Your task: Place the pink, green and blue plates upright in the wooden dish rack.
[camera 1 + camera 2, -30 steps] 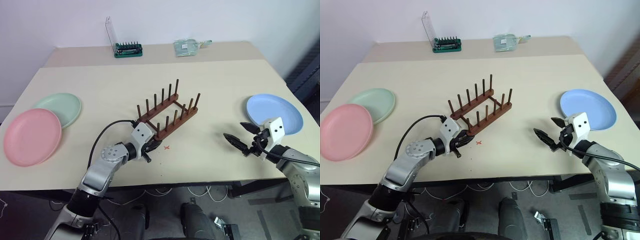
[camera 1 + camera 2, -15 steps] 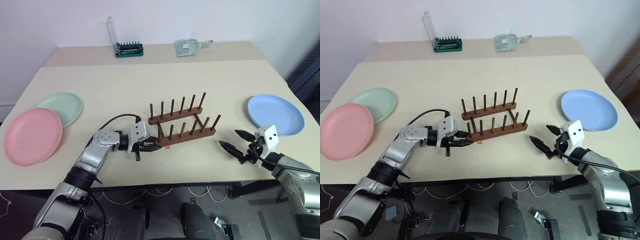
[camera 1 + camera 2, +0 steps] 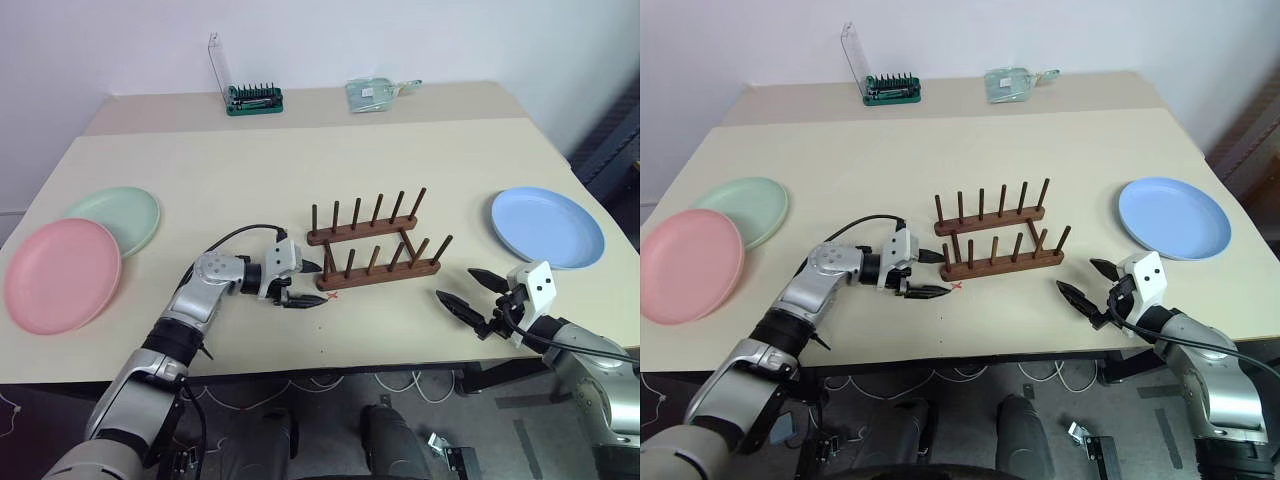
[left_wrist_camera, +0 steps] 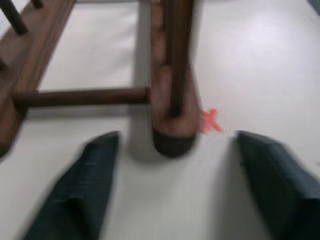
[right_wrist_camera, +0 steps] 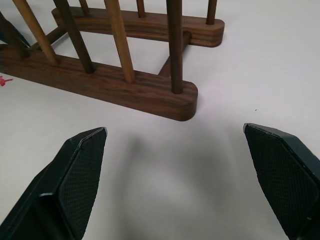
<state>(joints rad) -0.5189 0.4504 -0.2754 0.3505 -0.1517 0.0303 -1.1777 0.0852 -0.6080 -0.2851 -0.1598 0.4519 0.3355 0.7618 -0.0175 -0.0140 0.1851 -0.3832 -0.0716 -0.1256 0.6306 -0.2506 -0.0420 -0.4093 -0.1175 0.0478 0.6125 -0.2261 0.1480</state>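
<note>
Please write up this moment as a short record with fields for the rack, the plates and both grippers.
rack: mid-table, holds no plates
pink plate: flat on the table, far left
green plate: flat, its near edge under the pink plate's rim
blue plate: flat, far right
left gripper: open, at the rack's left end
right gripper: open, off the rack's right end

Table [image 3: 420, 150] carrying rack and plates

The rack [image 3: 373, 250] is standing mid-table beside a red cross mark [image 3: 333, 294]; pink plate [image 3: 62, 274] is overlapping green plate [image 3: 120, 216] at left, blue plate [image 3: 547, 226] is lying at right, bit holder [image 3: 252, 98] and a clear packet [image 3: 375, 93] are sitting along the far edge.
</note>
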